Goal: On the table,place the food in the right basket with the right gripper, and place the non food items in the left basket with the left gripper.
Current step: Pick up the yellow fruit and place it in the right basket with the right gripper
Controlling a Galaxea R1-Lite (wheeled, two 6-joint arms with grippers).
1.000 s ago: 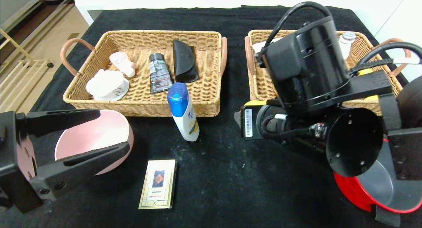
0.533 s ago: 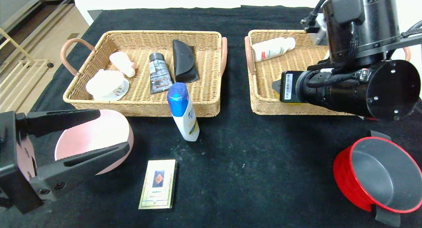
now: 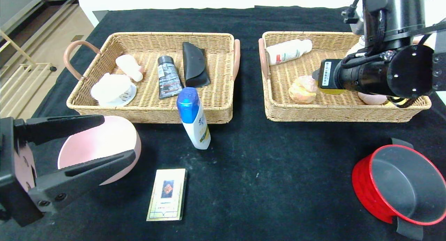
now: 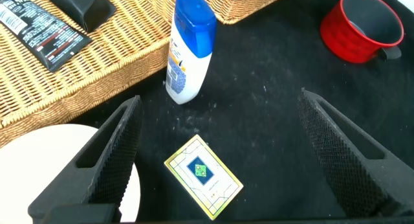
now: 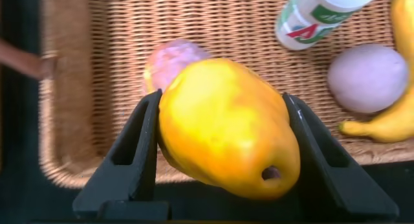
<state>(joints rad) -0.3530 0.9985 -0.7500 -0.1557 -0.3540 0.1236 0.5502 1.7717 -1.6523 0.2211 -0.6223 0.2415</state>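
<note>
A: What's by the left gripper (image 3: 83, 143)?
B: It hangs spread wide; one pink bowl (image 3: 101, 147) under it, one card (image 3: 167, 194) and one bottle (image 3: 193, 117) beside it.
A: And farther off?
B: The right gripper (image 5: 220, 130) clamps one mango (image 5: 226, 123) above the right basket (image 3: 345, 110), one of two baskets.

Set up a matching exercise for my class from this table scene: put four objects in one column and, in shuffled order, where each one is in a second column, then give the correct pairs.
Objects:
1. mango
2. blue-capped bottle
3. black tube
4. red pot

Places:
A. lying inside the left basket
B. on the black cloth at the table's near right corner
C. clamped in the right gripper over the right basket
D. standing on the cloth just in front of the left basket

Pairs: 1-C, 2-D, 3-A, 4-B
</note>
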